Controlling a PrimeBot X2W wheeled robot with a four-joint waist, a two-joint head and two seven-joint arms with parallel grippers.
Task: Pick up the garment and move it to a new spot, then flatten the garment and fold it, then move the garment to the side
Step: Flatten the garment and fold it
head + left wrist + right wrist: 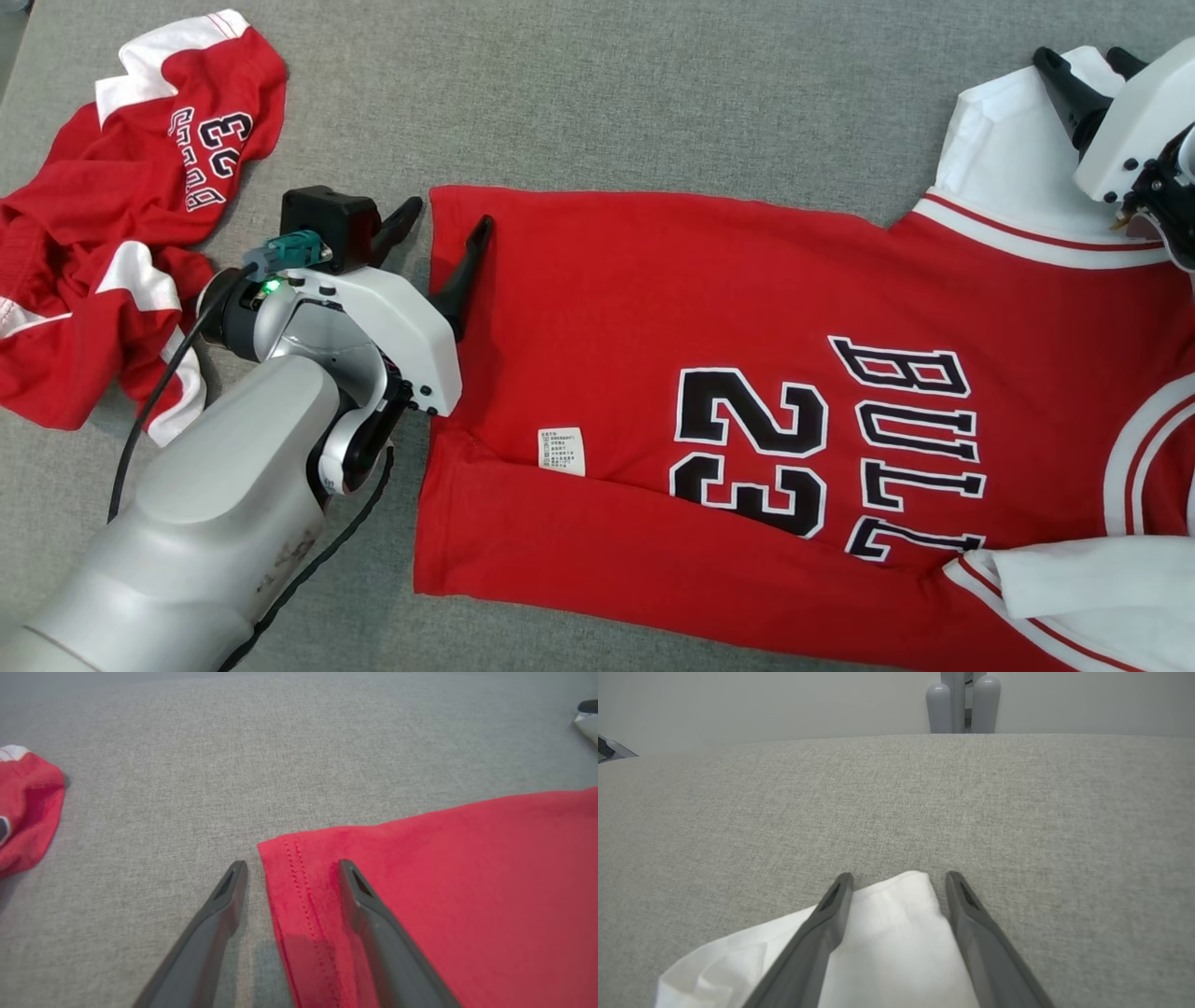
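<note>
Red hem (293, 891) between left fingers (223, 907)

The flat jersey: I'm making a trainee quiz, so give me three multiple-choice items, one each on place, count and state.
1. Where is the left hand?
A. at the flat jersey hem corner
B. at its collar
C. on its number

2. How many red garments lie on the grey surface?
A. one
B. two
C. four

3. The right hand is:
A. shut on a label
B. open astride the white sleeve
C. shut, empty

1A: it straddles the hem edge.
2B: a crumpled jersey lies apart.
3B: its jaws stand apart.
</note>
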